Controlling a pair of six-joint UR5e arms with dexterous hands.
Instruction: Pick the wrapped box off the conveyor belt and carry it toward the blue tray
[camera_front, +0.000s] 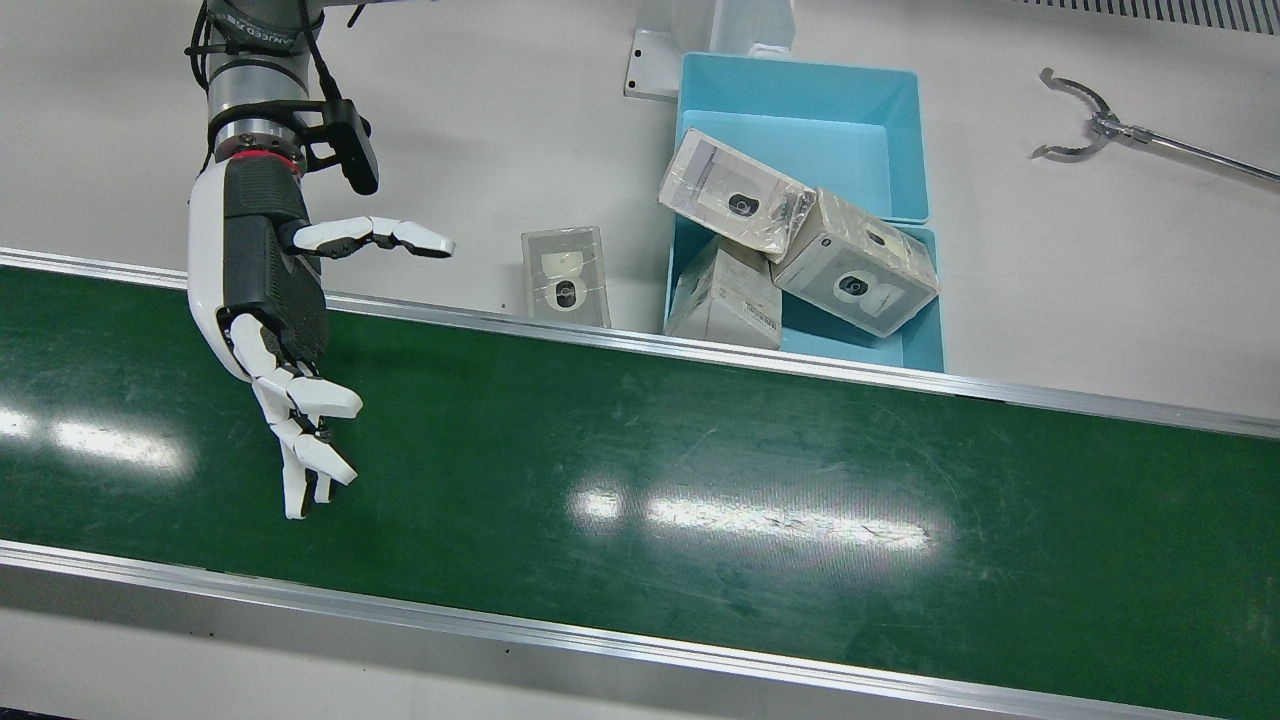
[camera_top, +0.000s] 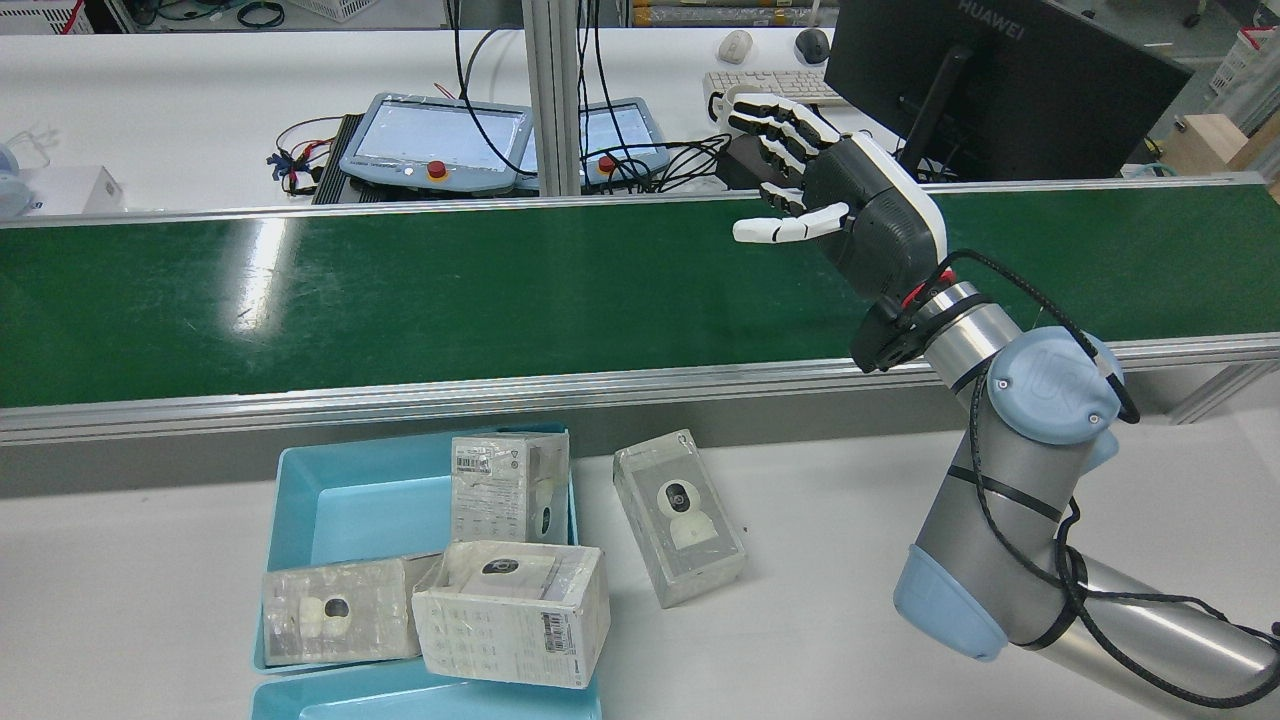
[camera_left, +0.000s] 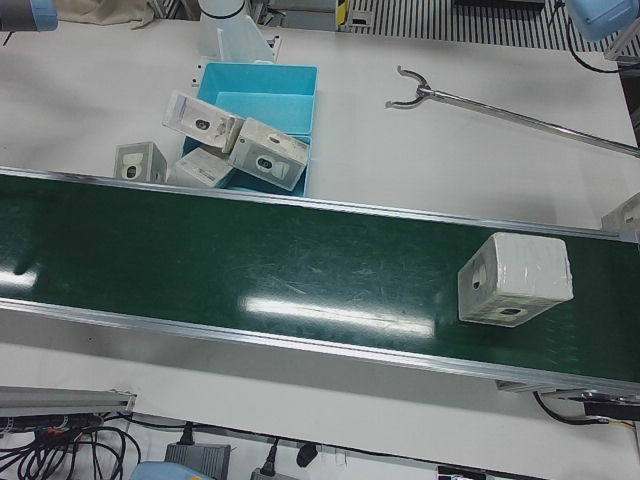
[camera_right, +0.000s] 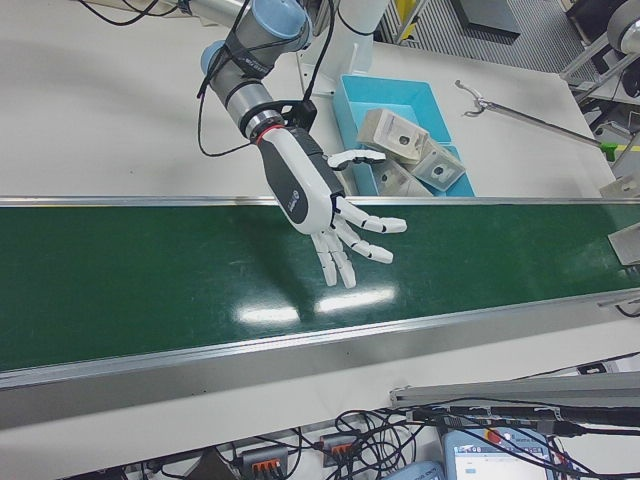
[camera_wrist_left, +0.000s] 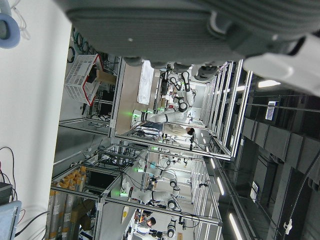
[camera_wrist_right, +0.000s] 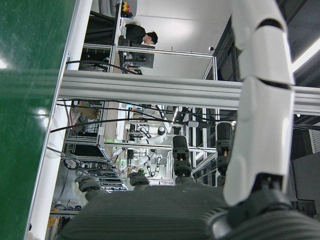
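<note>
The wrapped box (camera_left: 515, 280) lies on the green conveyor belt (camera_left: 250, 265) at the right of the left-front view, far from the blue tray (camera_left: 262, 92). My right hand (camera_front: 270, 330) is open and empty, fingers spread above the belt; it also shows in the rear view (camera_top: 850, 200) and the right-front view (camera_right: 325, 205). The box is at the right edge of one view that shows this hand. The blue tray (camera_front: 800, 130) holds three wrapped boxes (camera_front: 850, 270). The left hand view shows the palm, fingers and thumb of my left hand (camera_wrist_left: 175, 25).
A fourth wrapped box (camera_front: 565, 275) stands on the white table next to the tray, by the belt's rail. A metal grabber tool (camera_front: 1100, 120) lies on the table past the tray. Another wrapped object (camera_left: 625, 215) sits at the belt's far right edge.
</note>
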